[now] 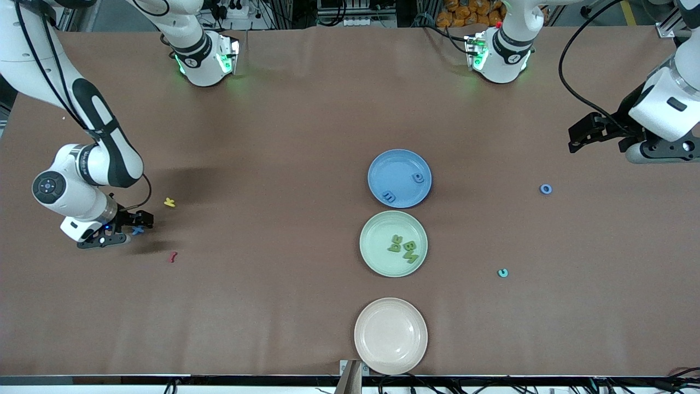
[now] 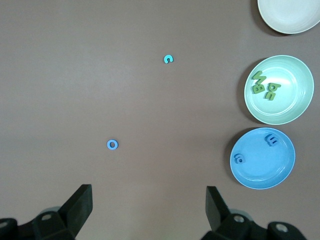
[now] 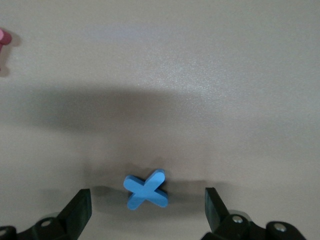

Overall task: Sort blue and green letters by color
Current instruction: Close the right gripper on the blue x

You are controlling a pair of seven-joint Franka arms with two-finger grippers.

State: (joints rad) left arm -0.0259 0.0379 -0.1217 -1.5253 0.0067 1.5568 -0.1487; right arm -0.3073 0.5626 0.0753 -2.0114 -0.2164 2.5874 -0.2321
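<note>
The right claw (image 3: 145, 212) stands open, low over a small flat blue foam X (image 3: 146, 189) lying on the brown table (image 1: 273, 137) near the right arm's end. The left claw (image 2: 150, 205) hangs open above the table's other end. Two blue letters (image 1: 418, 178) lie in the blue plate (image 1: 383, 169), green letters (image 1: 404, 247) in the green plate (image 1: 377, 257).

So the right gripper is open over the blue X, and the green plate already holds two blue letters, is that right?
Not quite. The right gripper is open over the blue X, but the two blue letters lie in the blue plate; the green plate holds green letters, as the front view shows.
</note>
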